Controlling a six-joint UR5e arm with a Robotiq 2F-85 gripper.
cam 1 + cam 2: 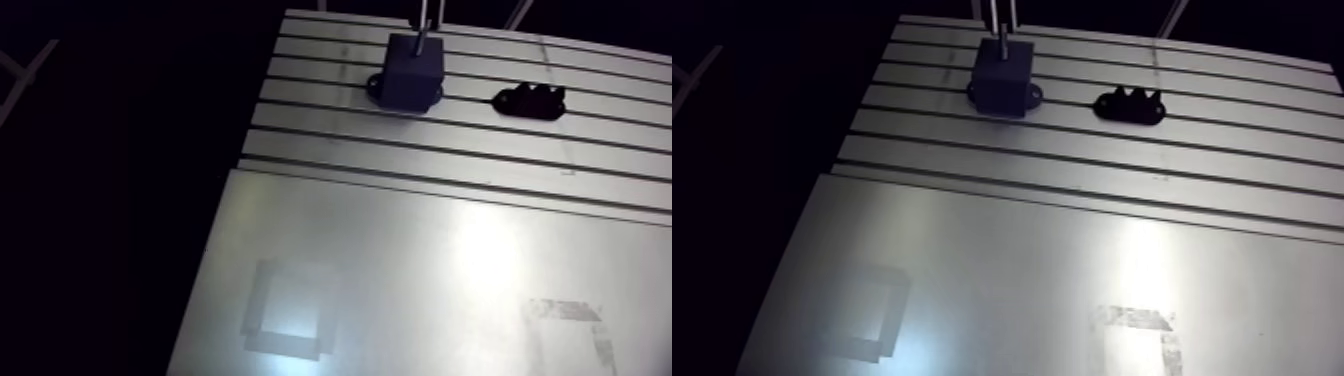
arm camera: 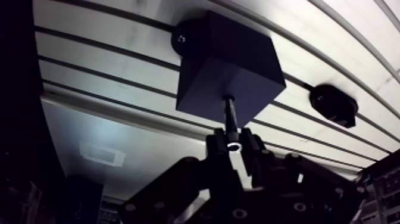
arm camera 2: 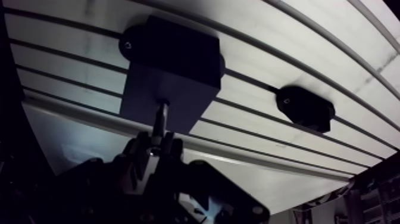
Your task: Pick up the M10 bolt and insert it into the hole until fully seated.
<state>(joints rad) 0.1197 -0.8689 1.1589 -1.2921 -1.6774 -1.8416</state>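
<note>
A dark square block [image 1: 412, 70] with flanged feet stands on the slotted table [image 1: 330, 120] near its far edge. In the wrist view the bolt [image 2: 230, 114] is a thin dark shank with its shiny head pinched between my fingertips. Its far end meets the top face of the block [image 2: 229, 65]. How deep it sits in the hole is hidden. My gripper [image 2: 234, 145] is shut on the bolt's head, directly above the block. In the arm view the bolt's pale shank [image 1: 1000, 35] shows below my fingers, coming down onto the block [image 1: 1002, 72].
A low black notched fixture [image 1: 530, 100] lies on the table to the right of the block, also seen in the wrist view [image 2: 334, 105]. A smooth metal plate [image 1: 420, 270] with tape marks covers the near half. The table's left edge drops into darkness.
</note>
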